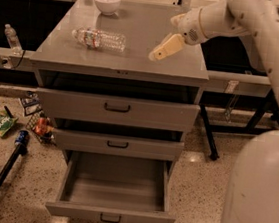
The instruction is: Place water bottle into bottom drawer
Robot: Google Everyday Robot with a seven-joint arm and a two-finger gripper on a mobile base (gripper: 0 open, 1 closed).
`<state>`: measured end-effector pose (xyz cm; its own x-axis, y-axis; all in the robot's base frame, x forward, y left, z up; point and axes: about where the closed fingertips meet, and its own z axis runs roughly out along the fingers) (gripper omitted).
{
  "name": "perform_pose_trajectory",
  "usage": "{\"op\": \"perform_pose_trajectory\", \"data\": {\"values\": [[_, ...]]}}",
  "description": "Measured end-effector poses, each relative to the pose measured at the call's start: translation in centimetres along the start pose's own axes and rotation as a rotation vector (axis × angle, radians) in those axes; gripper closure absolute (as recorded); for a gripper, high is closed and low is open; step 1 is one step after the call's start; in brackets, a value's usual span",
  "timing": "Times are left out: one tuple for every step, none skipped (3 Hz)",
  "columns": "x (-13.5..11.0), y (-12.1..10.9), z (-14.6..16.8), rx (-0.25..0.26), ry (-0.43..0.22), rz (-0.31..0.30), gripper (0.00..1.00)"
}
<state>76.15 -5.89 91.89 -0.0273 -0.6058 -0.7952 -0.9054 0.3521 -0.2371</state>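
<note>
1. The grey cabinet with its worktop [134, 65] fills the middle; the tool hangs just above the right part of this worktop.
2. The white robot arm [269, 32] comes in from the upper right, and the white body [258, 197] stands below and to the right of the tool.
3. The bottom drawer [110, 215] is open, low under the tool and a little to its left, and its inside is bare. The 2 drawers [117, 109] above it are partly open.
4. The water bottle [98, 39] lies on its side on the worktop, left of the tool and well apart from it, cap to the left.
5. The tool [157, 54] points down and to the left; its 2 tan fingers [169, 45] are open, with nothing between them.
6. A white bowl [106, 2] stands on the worktop, up and left of the tool, behind the water bottle.
7. A small clear bottle [11, 37] stands far left of the tool, off the cabinet.
8. A green packet [3, 121] lies on the floor, far down and left.
</note>
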Motion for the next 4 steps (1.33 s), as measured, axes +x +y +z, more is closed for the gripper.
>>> {"op": "perform_pose_trajectory", "data": {"values": [[1.0, -1.9, 6.5, -0.022, -0.023, 0.046, 0.0], [0.0, -2.7, 9.8, -0.029, -0.057, 0.051, 0.0], [-2.9, -2.9, 12.7, -0.047, -0.126, 0.025, 0.0], [-3.7, -2.9, 15.4, -0.064, -0.147, 0.028, 0.0]]}}
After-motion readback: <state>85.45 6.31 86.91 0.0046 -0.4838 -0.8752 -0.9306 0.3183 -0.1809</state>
